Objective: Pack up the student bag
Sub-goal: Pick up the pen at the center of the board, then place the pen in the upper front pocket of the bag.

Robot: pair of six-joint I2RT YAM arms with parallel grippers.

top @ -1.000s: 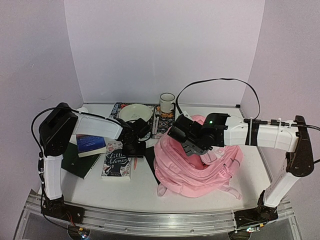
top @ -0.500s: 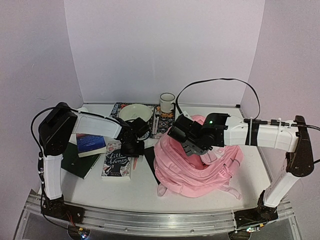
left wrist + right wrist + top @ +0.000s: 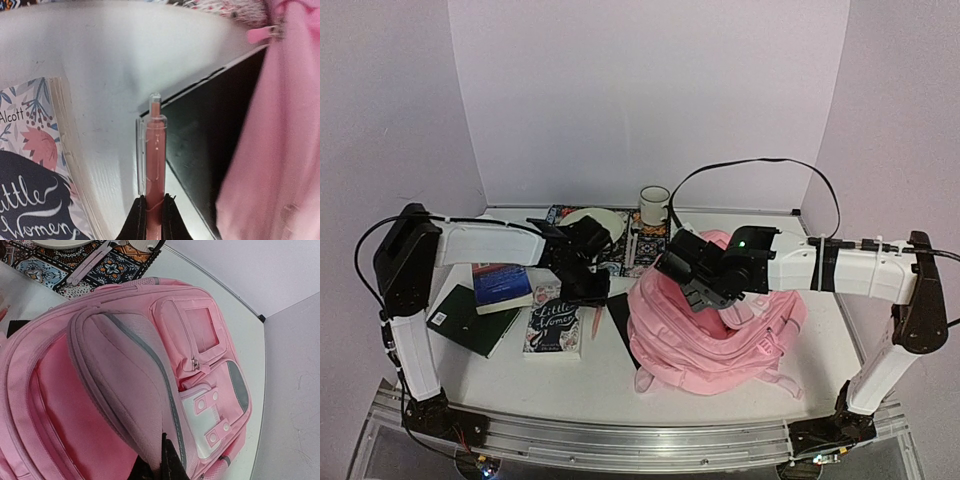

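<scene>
At the near edge: my two arm bases sit bolted to the table (image 3: 590, 385), left and right.
Student bag: the pink student bag (image 3: 710, 335) lies on the right half of the table, front pockets and white patch facing up.
Little Women book: the Little Women book (image 3: 552, 330) lies flat on the left half, cover up, well apart from the bag.
Black sheet: a flat black sheet (image 3: 215, 150) lies between that book and the bag, its far side under the pink fabric.
Left fingers: my left gripper (image 3: 154, 220) is clamped on a pink pen (image 3: 154, 155). The pen's free end is over the bare strip between book and sheet. Whether it touches the table, I cannot tell.
Right fingers: my right gripper (image 3: 161, 462) is pinched tight on the grey-edged flap of the bag's main opening.
Left side: a dark green book (image 3: 460, 320) with a blue book (image 3: 500, 285) beyond it.
Back row: a pale bowl (image 3: 590, 222) and a white mug (image 3: 654, 205), by a patterned mat (image 3: 75, 270).
</scene>
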